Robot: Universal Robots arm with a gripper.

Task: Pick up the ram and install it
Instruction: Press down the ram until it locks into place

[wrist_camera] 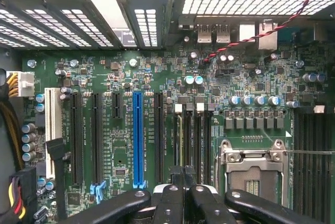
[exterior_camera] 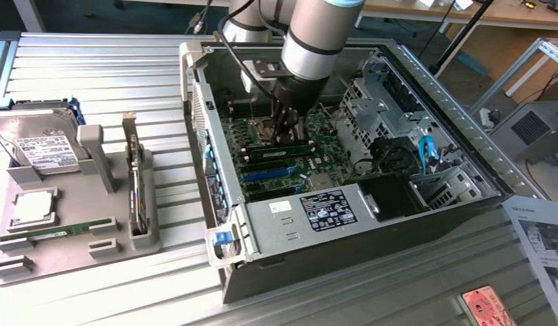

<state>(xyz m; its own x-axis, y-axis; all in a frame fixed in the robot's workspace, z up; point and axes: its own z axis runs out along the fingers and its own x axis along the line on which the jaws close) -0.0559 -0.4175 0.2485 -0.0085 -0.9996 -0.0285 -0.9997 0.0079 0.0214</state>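
One ram (exterior_camera: 295,146) stick is lying edge-up in a memory slot on the green motherboard (exterior_camera: 326,146). We are seeing the gripper (exterior_camera: 288,133) pressing down onto it, fingers (wrist_camera: 176,200) fully closed together, inside the open computer case (exterior_camera: 460,122).

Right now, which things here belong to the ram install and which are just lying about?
Job:
- ram, seated on the motherboard
- gripper, shut, at the ram
- computer case

Lying about:
- hard drive
- expansion card
- spare memory stick
- grey parts holder
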